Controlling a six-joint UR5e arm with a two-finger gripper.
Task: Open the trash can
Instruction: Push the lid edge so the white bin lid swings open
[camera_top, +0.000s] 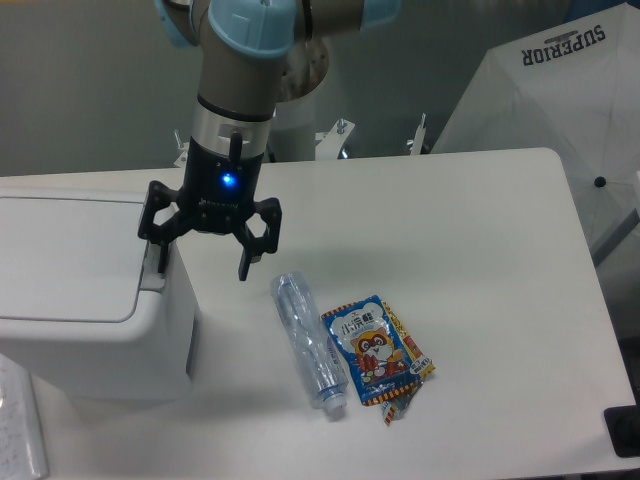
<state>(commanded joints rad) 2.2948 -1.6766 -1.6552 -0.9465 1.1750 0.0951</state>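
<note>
**Gripper spread over the bin's right edge**

Trash can (85, 300) at the left of the white worktop (450, 260), cut off by the left frame border; lid down flat. Grey push-button bar (150, 272) at the lid's right edge, mostly hidden behind one finger.

Gripper (202, 257) pointing down, jaws wide apart and holding nothing. One fingertip (160, 262) down at the bar, actual contact hard to judge from this angle; the other fingertip (243, 270) hanging past the bin's right wall, above bare worktop. Blue light glowing on the gripper body. Upper arm cropped by the top border.

Clear plastic bottle (309, 342) lying on its side to the right of the bin, cap end toward the camera. Blue snack packet (369, 348) just beside it, touching or nearly so, with a cartoon animal printed on it; a second wrapper (412, 362) peeking out underneath, mostly covered.

White fabric with "SUPERIOR" lettering (560, 90) behind the far right corner, partly out of frame. Dark object (625, 430) at the bottom right corner, too cropped to identify. Pale sheet (20, 425) at the bottom left, only partly shown.
</note>
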